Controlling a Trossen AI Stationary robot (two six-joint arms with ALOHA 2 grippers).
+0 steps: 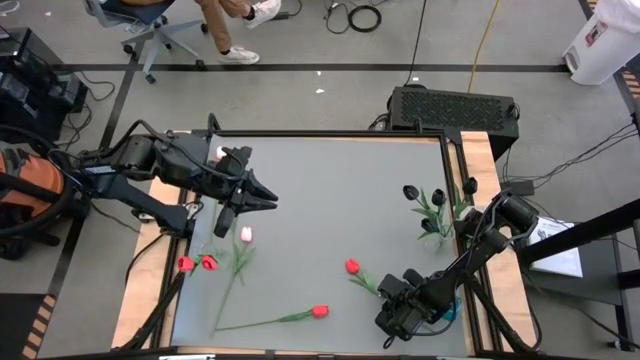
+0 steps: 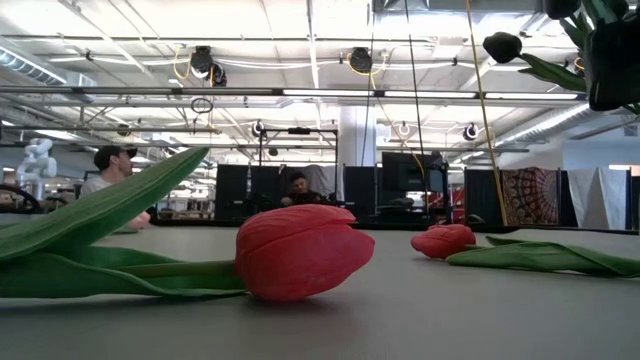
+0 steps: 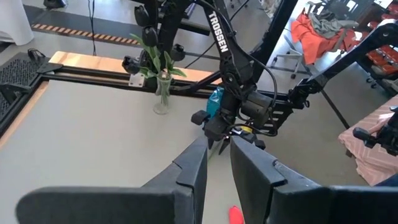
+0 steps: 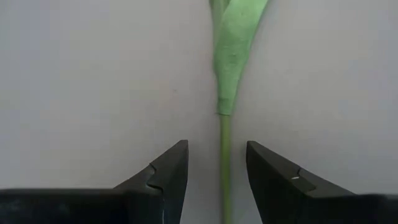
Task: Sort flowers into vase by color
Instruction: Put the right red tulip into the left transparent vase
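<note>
The left gripper hovers above the table near its left side, fingers a narrow gap apart with nothing between them. Below it lie a pink tulip, two red tulips by the left edge, and another red one near the front. Right of centre lies a red tulip; the right gripper stands open astride its stem. Black tulips stand in a vase at the right edge.

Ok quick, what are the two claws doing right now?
Left claw: open, holding nothing, above the table.
Right claw: open, straddling a thin green flower stem, not gripping it.
</note>
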